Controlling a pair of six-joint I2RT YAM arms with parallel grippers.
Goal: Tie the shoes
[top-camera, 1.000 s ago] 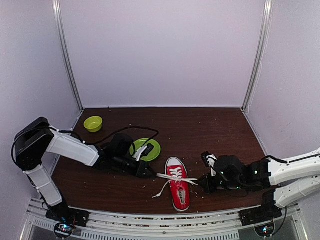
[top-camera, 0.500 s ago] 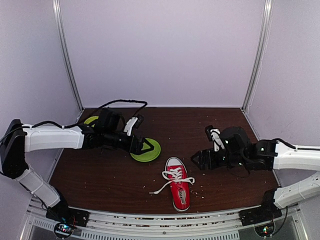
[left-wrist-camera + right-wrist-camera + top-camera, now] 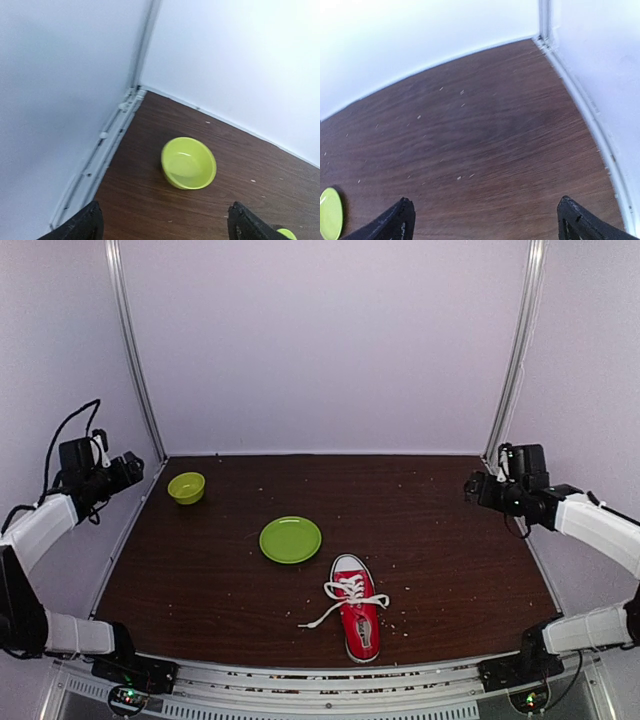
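Note:
The small red shoe [image 3: 356, 612] with a white sole lies near the front middle of the table, toe toward the back. Its white laces [image 3: 345, 597] are crossed over the tongue, one end trailing left onto the wood. My left gripper [image 3: 133, 468] is raised high at the far left wall, far from the shoe; its black fingertips [image 3: 90, 223] stand wide apart with nothing between them. My right gripper [image 3: 472, 485] is raised at the far right, also open and empty, its fingertips [image 3: 400, 220] at the view's bottom corners. Neither wrist view shows the shoe.
A green plate [image 3: 290, 539] lies just behind and left of the shoe. A small green bowl [image 3: 186, 486] sits at the back left, below my left gripper [image 3: 167, 227]. White walls and metal posts [image 3: 132, 350] close in the table. Small crumbs dot the wood.
Both grippers were shut on the lace ends beside the shoe; they opened, let go, and both arms swung up and out to the side walls. The laces now rest slack on the shoe.

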